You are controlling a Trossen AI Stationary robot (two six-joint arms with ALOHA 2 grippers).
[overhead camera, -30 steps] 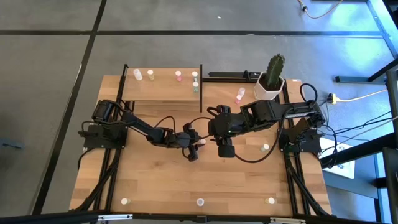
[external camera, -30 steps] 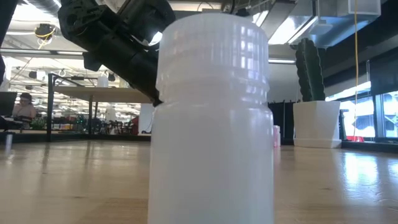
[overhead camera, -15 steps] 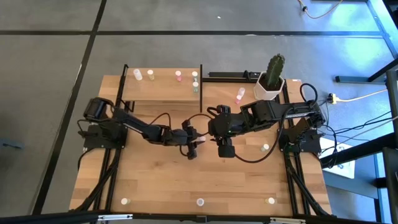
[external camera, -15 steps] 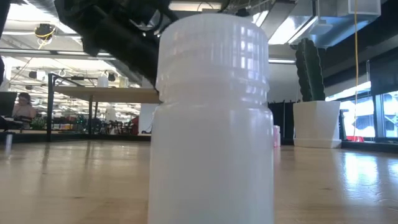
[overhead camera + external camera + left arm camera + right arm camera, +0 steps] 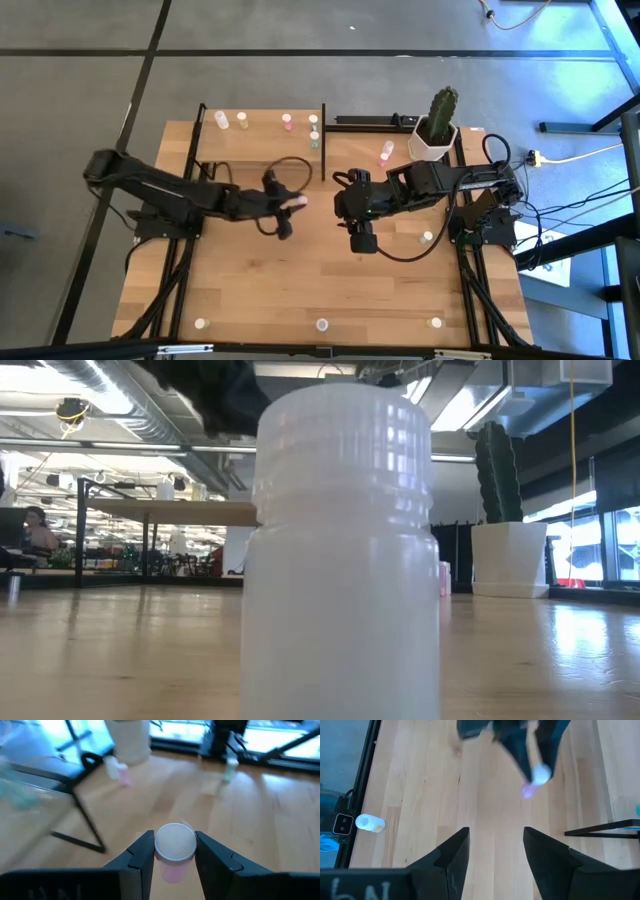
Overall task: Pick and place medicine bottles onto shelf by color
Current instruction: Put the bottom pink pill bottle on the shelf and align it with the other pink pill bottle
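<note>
My left gripper [image 5: 291,205] hangs above the middle of the table, just in front of the shelf [image 5: 260,148], and is shut on a pink medicine bottle [image 5: 174,868] with a white cap. The right wrist view also shows that bottle [image 5: 529,791]. My right gripper [image 5: 358,238] hovers to its right, open with nothing between its fingers [image 5: 451,854]. White, pale yellow, pink and pale green bottles [image 5: 287,121] stand on the shelf's far part. Other bottles stand about the table, among them a pink one [image 5: 386,152]. My left gripper pinches the pink bottle between its two fingers [image 5: 141,856] at the sides of the white cap [image 5: 175,841]. The fingers come from the table's left, slanting a little downward. The bottle sits roughly upright, its pink body below the cap, lifted clear of the table.
A white pot with a green cactus [image 5: 436,128] stands at the far right. A white bottle [image 5: 345,550] right before the low camera hides the middle of that view. Single bottles stand at the near edge [image 5: 322,324] and to the right [image 5: 427,238].
My left gripper has risen and drawn back toward the table's left and far side, nearer the shelf, carrying the pink bottle up off the table. The arm has left most of the low view. My right gripper has kept still.
</note>
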